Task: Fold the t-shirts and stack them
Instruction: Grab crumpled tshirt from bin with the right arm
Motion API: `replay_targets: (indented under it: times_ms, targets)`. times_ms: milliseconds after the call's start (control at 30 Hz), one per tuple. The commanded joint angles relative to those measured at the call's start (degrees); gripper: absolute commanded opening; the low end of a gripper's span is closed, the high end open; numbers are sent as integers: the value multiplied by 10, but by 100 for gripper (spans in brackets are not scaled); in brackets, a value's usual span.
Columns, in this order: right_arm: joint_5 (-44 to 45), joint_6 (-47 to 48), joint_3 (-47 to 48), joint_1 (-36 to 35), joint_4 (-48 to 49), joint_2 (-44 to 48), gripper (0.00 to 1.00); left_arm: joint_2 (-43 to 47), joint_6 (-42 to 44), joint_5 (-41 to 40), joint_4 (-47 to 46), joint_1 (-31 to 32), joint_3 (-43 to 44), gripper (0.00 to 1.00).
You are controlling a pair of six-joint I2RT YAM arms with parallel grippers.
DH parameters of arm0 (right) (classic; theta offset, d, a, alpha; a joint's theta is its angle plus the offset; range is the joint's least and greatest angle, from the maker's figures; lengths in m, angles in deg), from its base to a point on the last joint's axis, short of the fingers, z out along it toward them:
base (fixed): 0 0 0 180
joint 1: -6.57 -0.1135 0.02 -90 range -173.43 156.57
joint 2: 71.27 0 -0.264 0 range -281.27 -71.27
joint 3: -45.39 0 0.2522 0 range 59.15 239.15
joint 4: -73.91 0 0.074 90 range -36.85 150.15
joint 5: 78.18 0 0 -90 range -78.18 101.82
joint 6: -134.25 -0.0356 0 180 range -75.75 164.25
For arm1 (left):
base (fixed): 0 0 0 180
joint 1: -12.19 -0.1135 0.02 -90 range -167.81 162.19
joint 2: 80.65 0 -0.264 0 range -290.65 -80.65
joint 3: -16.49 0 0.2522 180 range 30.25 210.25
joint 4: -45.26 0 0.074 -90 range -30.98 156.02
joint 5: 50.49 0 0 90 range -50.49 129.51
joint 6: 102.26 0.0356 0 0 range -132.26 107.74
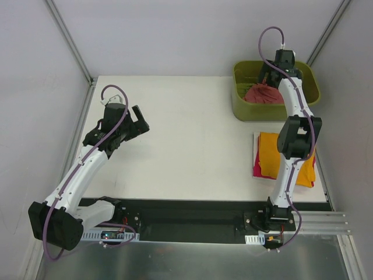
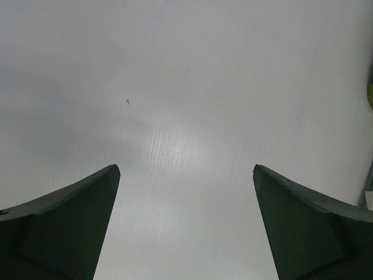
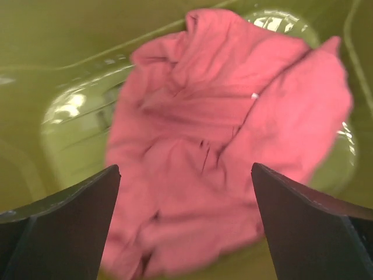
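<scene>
Right gripper (image 3: pixel 185 169): fingers spread, over green tub (image 3: pixel 52 52).
Salmon t-shirt (image 3: pixel 221 140): crumpled in tub, below and between those fingers.
Left gripper (image 2: pixel 186 169): fingers spread above table (image 2: pixel 186 87).
Orange t-shirt (image 1: pixel 269 153): folded atop magenta t-shirt (image 1: pixel 255 166), well apart from either gripper's fingers.

Both arms reach out, both hands spread wide.
The left arm (image 1: pixel 81 169) leans forward from its base and bends at the elbow. Its left hand (image 1: pixel 140 122) points to the right and down, fingers (image 2: pixel 76 221) far apart with nothing between them. The right arm (image 1: pixel 289 157) stretches straight out to the far side, its right hand (image 1: pixel 267 76) tipped downward, fingers (image 3: pixel 70 221) equally parted.
</scene>
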Motion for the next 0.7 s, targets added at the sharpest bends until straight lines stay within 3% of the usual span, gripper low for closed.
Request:
replay_targets:
  times_ms: [0,367,533,633,667]
  targets:
    - [-18,2,112,23,-71,-111,99,-10,5,-15,7,-8,26,99]
    - [-144,-35,99,45,-74,-207,100,-40,10,-16,12,-9,31,99]
    - [-158,-31,101,46,-103,-230,97,-45,11,-16,15,-9,31,99]
    - [-162,-24,95,46,-99,-224,74,-43,13,-18,19,-9,31,99]
    - [-164,-23,94,46,-97,-221,55,-42,12,-18,19,-9,30,99]
